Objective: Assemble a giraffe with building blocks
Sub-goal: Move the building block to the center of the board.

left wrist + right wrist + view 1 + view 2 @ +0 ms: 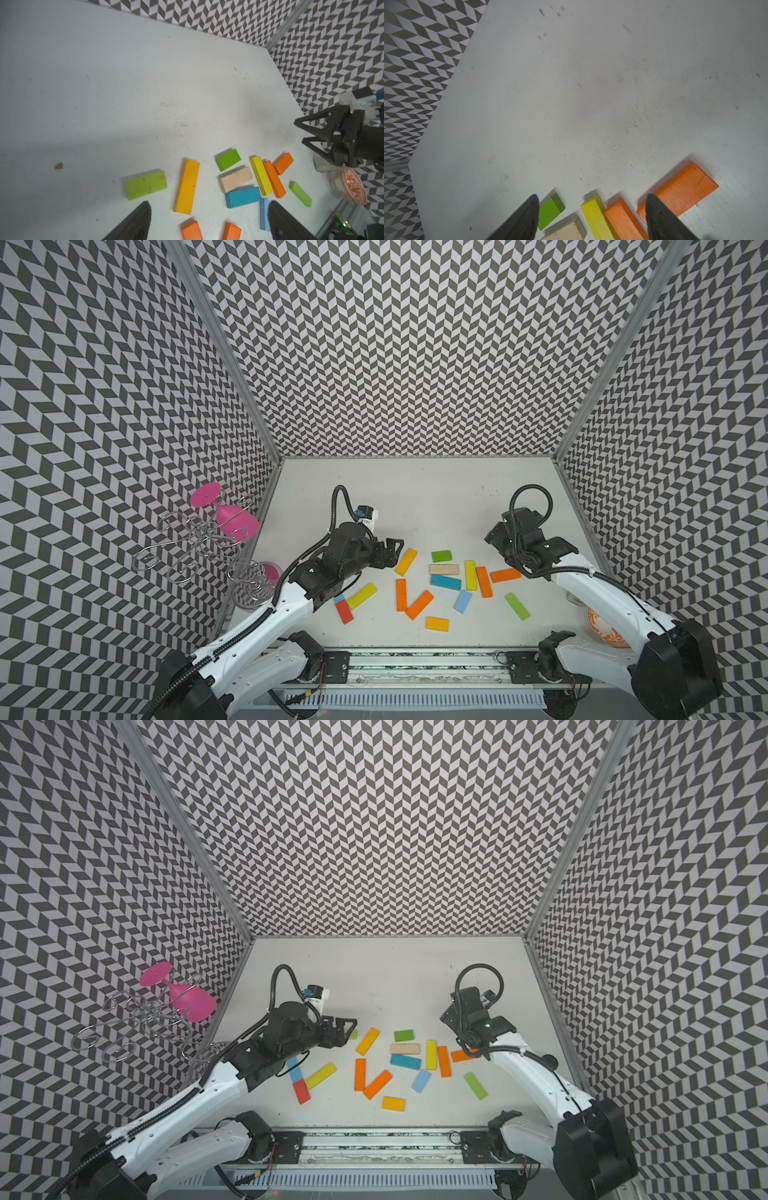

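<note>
Several coloured building blocks lie flat and scattered on the white table (415, 489), none stacked. Among them are an amber one (406, 561), a green (441, 556), a beige (444, 570), a teal (445, 582), a yellow (470, 575) and an orange (484, 581). My left gripper (392, 549) (208, 204) hovers open just left of the amber block (187, 186), holding nothing. My right gripper (492, 539) (592, 196) is open and empty, above the yellow (596, 220) and orange (623, 220) blocks at the pile's right end.
A wire rack (195, 539) holding a pink goblet (232, 518) stands at the left wall, with a clear glass (253, 580) beside it. An orange-patterned round object (604, 628) sits at the front right corner. Patterned walls close in three sides.
</note>
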Robot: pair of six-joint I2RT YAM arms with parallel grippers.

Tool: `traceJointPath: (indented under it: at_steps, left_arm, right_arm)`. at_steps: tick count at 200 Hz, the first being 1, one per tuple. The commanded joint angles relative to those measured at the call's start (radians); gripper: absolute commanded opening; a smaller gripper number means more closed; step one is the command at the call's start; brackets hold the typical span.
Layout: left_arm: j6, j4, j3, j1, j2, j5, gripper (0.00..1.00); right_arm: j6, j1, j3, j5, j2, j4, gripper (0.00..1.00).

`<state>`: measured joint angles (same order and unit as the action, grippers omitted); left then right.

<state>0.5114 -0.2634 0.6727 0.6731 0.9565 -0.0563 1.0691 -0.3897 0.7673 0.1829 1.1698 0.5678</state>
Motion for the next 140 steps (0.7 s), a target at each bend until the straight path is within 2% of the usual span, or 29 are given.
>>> traceJointPath:
  at_steps: [1, 42, 74, 97, 140]
  left_arm:
    - [0.057, 0.041, -0.029, 0.043, -0.007, -0.032, 0.88]
    - [0.103, 0.028, -0.065, 0.054, -0.063, -0.02, 0.89]
    - [0.118, -0.024, -0.071, 0.054, -0.108, 0.013, 0.89]
    - [0.125, -0.046, -0.08, 0.054, -0.144, 0.029, 0.89]
    - [0.144, -0.054, -0.104, 0.054, -0.187, 0.039, 0.89]
  right_arm:
    - [0.08, -0.023, -0.027, -0.03, -0.02, 0.008, 0.76]
    - [0.025, -0.188, 0.028, 0.025, 0.06, 0.016, 0.68]
    - [0.013, -0.279, 0.096, 0.036, 0.182, 0.023, 0.68]
    - [0.052, -0.316, 0.126, 0.034, 0.239, -0.011, 0.68]
    - [0.165, -0.322, 0.176, -0.019, 0.332, -0.083, 0.7]
